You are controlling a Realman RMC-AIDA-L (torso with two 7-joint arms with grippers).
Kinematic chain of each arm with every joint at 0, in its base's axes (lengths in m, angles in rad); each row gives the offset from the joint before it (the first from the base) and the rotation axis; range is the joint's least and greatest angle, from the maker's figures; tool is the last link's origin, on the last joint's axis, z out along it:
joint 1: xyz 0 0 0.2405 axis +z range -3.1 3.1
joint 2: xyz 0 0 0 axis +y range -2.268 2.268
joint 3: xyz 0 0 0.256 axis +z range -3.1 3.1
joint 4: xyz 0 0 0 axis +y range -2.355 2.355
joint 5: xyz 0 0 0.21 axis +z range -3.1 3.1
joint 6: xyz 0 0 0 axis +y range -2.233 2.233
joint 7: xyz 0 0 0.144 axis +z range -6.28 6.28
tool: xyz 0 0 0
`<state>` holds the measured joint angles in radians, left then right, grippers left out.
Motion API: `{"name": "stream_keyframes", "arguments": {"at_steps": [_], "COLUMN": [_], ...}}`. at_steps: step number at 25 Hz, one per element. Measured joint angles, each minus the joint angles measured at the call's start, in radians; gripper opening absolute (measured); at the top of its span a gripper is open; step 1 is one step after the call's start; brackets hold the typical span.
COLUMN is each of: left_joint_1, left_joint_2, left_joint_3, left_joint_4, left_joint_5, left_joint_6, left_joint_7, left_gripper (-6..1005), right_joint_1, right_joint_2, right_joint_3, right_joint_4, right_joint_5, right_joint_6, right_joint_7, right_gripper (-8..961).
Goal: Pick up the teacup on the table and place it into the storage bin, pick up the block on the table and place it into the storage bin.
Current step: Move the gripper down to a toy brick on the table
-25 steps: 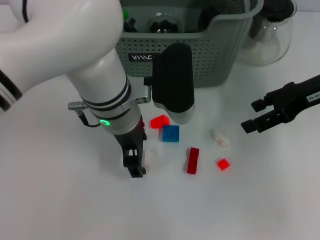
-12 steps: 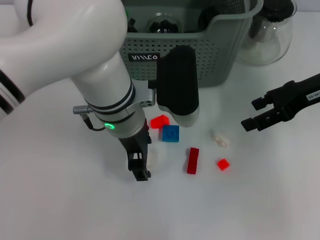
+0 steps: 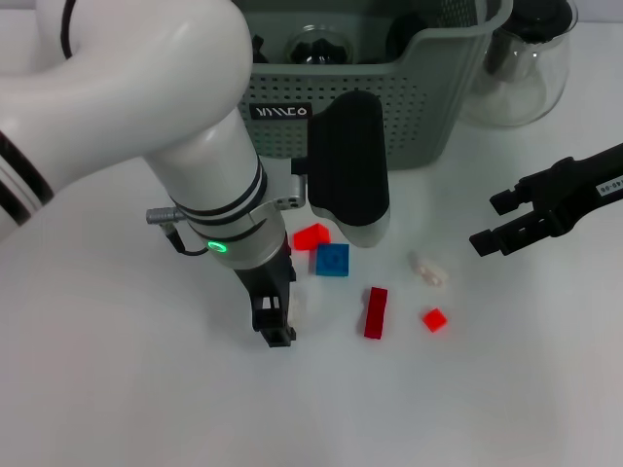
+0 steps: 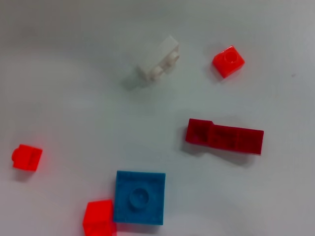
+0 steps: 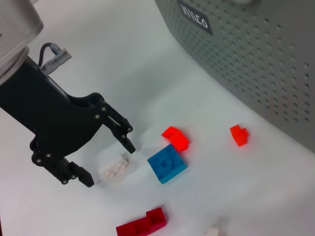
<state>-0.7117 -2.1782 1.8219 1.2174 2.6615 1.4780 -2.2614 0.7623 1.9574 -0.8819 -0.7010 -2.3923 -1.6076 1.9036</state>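
A large grey-green perforated plastic storage bin (image 3: 389, 107) with a small black label is seen at the far side of the white table (image 3: 117, 389); dark rounded objects lie inside it, too hidden to be identified. A clear glass teapot (image 3: 521, 68) stands just beside the bin on the robot's right. No teacup can be made out on the table.

Small building blocks are scattered before the bin: a blue square block (image 3: 332, 260) touching a red block (image 3: 311, 236), a dark red elongated block (image 3: 375, 312) nearer the robot, a small red cube (image 3: 434, 319) and a translucent white block (image 3: 427, 269) to the right. In the right wrist view a further small red block (image 5: 239, 135) lies close to the bin wall.

The left gripper (image 5: 110, 160) is lowered to the table, its bulky white arm hiding part of the bin front. Its black fingers (image 5: 120, 130) are spread moderately and straddle a second translucent white block (image 5: 113, 169) — not closed on it.

The right gripper (image 3: 492, 222) hovers well to the right, apart from all blocks, its fingers parted and holding nothing.
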Motion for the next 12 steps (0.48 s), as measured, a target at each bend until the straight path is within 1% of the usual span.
{"name": "stream_keyframes", "arguments": {"at_steps": [5,11,12], "left_joint_1": [0.0,-0.006,-0.007], "left_joint_2": [0.0,0.0,0.0], "left_joint_3": [0.002,0.01,0.014], "left_joint_4": [-0.001,-0.016,-0.018], "left_joint_5": [0.0,0.001,0.002], "left_joint_6": [-0.004,-0.009,-0.009], "left_joint_7": [0.0,0.0,0.0], "left_gripper": [721,529,471], "right_joint_1": [0.0,0.0,0.0], "right_joint_2": [0.0,0.0,0.0], "right_joint_3": [0.0,0.0,0.0], "right_joint_4": [0.0,0.0,0.0], "right_joint_5": [-0.001,-0.001,-0.001], "right_joint_6": [0.0,0.0,0.0], "right_joint_7": [-0.001,-0.001,-0.001], "right_gripper": [914,915,915]}}
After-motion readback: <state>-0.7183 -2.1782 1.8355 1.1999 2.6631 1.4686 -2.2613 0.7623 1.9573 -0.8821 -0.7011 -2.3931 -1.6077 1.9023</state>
